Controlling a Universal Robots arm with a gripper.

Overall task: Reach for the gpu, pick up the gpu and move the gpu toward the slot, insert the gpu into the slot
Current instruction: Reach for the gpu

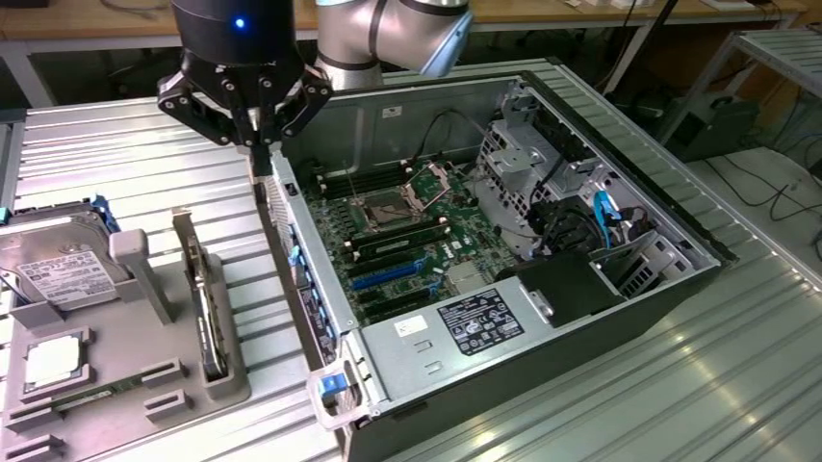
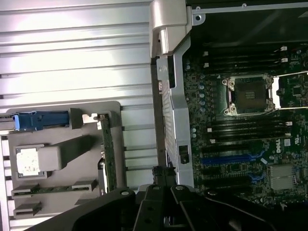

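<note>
Gpu [image 1: 206, 308], thin dark card, standing on edge in grey holder [image 1: 122, 332], gripper [image 1: 261, 154] closed, well apart

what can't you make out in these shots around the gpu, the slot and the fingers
- gpu: on edge in the tray, faces hidden, both views.
- slot: groove too small, exterior view.
- gripper: whether its shut fingers touch the case wall behind them, exterior view gives no depth.
- hard drive: label print too small, exterior view.
</note>
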